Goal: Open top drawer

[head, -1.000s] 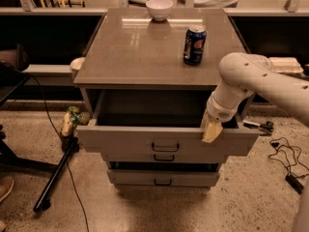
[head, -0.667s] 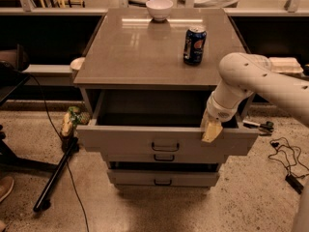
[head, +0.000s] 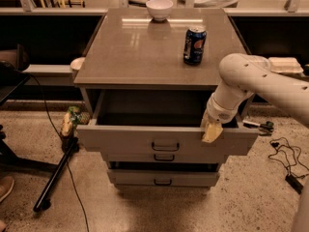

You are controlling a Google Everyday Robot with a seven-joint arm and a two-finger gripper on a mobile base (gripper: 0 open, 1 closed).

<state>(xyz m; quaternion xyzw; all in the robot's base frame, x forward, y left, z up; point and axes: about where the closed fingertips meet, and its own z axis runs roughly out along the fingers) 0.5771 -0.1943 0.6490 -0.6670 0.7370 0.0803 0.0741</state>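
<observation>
The top drawer (head: 125, 139) of the grey cabinet stands pulled out, its inside dark. Its wide front carries a small dark loop handle (head: 165, 146) at the centre. Two narrower drawers sit below it, the middle one (head: 159, 157) and the bottom one (head: 163, 178), each with a like handle. My gripper (head: 212, 131), with yellowish fingertips, hangs from the white arm (head: 251, 83) over the right part of the top drawer's front rim, to the right of the handle.
A blue soda can (head: 194, 44) and a white bowl (head: 159, 8) stand on the cabinet top (head: 140, 52). A dark stand leg (head: 55, 175) and cables lie on the floor at left. More cables (head: 285, 158) lie at right.
</observation>
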